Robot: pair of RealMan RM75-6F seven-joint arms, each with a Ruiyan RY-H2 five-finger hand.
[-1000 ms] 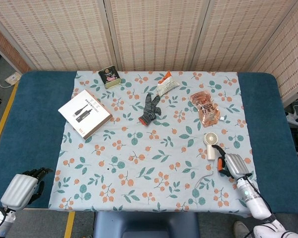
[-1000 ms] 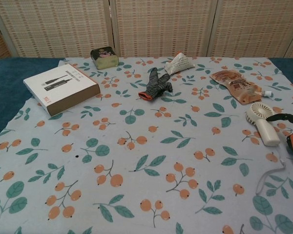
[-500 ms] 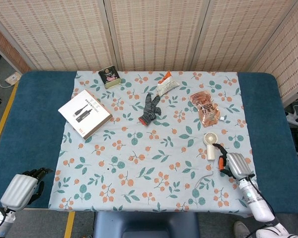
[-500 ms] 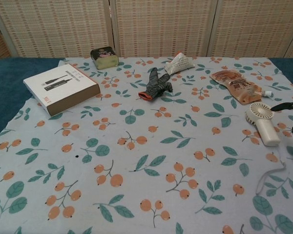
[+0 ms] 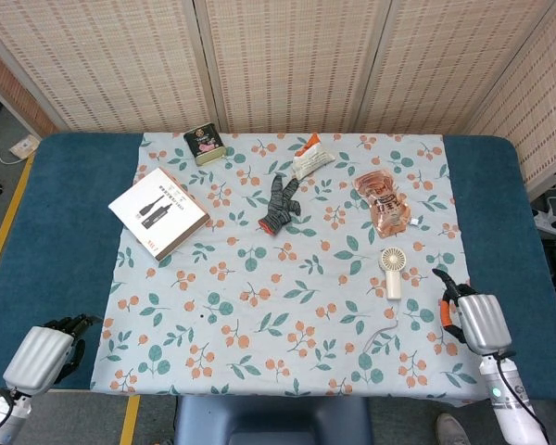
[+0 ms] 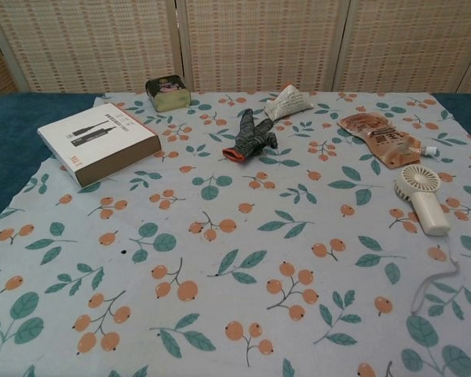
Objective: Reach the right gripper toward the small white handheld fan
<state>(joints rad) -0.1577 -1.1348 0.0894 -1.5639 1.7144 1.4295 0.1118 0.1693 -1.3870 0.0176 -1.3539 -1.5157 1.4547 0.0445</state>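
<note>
A: Where do we see the small white handheld fan (image 5: 392, 269)?

B: We see it lying flat on the floral tablecloth (image 5: 259, 306), round head pointing away from us and handle toward us. A thin white cord (image 6: 436, 279) curls on the cloth just on the near side of the fan.

A: And our right hand (image 5: 470, 315)?

B: It sits to the right of the fan and a little nearer to us, apart from it, at the cloth's right edge. We see it from the back only in the head view; the chest view does not show it. Its dark fingers (image 5: 444, 278) stick out toward the fan with nothing between them, so we take it as holding nothing, fingers apart.

A: What lies beyond the fan?

B: Just past the fan's head we find an orange pouch (image 5: 382, 198). Further left from the fan are a grey glove (image 5: 279, 204) with an orange cuff and, behind that, a small white packet (image 5: 310, 158). Far left of the fan sits a white box (image 5: 158, 211), with a small tin (image 5: 204, 145) behind it.

A: And our left hand (image 5: 46, 350)?

B: It hovers far from the fan, off the cloth above the blue table (image 5: 37, 241) at the near left corner. Its fingers look curled in, and we see nothing held in them.
</note>
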